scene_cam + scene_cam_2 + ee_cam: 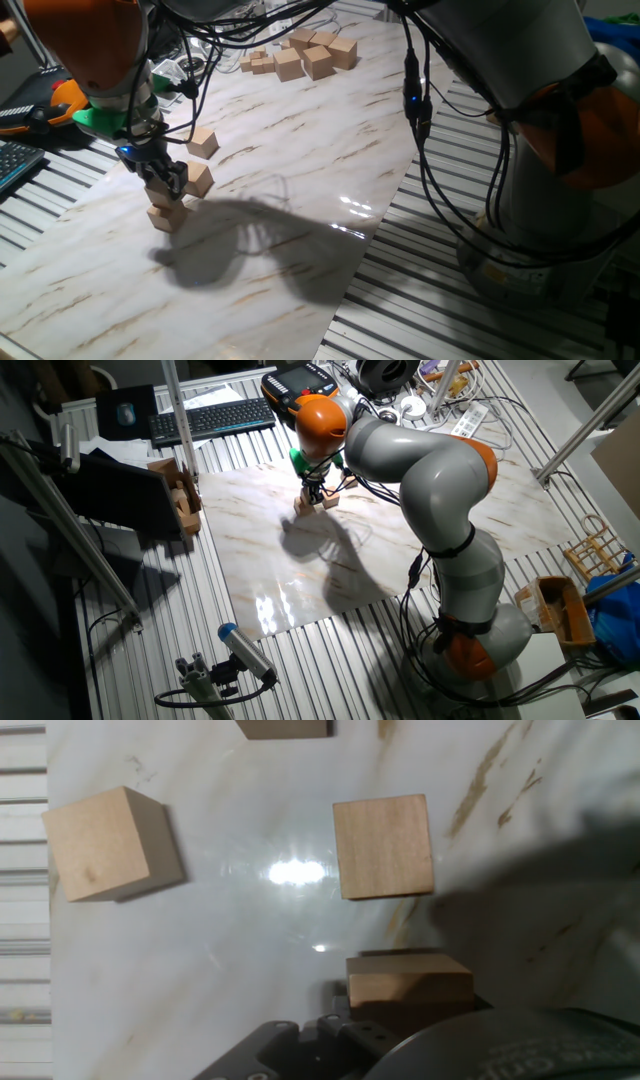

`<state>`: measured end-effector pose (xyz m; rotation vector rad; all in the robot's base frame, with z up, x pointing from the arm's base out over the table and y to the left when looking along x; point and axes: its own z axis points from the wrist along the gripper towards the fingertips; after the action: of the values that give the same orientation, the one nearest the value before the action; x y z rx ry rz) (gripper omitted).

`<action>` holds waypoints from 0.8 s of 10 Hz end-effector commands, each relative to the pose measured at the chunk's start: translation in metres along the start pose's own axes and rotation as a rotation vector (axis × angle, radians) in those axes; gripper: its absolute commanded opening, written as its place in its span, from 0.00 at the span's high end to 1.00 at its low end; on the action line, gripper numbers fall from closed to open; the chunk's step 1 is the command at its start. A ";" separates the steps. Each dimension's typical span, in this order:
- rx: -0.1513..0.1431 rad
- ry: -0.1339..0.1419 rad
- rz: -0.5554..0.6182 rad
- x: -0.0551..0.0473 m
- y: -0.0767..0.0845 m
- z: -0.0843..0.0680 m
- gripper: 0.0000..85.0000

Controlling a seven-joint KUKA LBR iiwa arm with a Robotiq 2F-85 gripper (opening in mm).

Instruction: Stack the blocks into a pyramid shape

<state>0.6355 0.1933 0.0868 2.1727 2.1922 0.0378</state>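
Note:
My gripper (166, 183) hangs low over the left part of the marble slab (300, 180), shut on a tan block (159, 190). That block sits right over another block (167, 217) lying on the slab; I cannot tell whether the two touch. Two more blocks lie just behind it, one near (198, 180) and one farther (203, 142). In the hand view the held block (410, 980) fills the bottom centre, with loose blocks ahead of it (383, 847), to the left (105, 842) and at the top edge (285, 728). No stepped pyramid shows. In the other fixed view, the gripper (315, 492) partly covers the blocks around it.
A heap of several more wooden cubes (300, 55) lies at the slab's far end. A keyboard (15, 160) and an orange pendant (300, 385) sit off the slab to the left. Black cables (420, 110) hang along the arm. Slatted metal tabletop (420, 290) surrounds the slab.

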 end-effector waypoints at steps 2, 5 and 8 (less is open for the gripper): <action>0.002 -0.009 0.000 0.000 0.000 0.001 0.60; 0.004 -0.006 0.001 0.000 0.001 0.003 0.60; 0.001 -0.011 0.004 0.000 0.001 0.002 0.60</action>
<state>0.6367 0.1931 0.0848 2.1727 2.1823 0.0260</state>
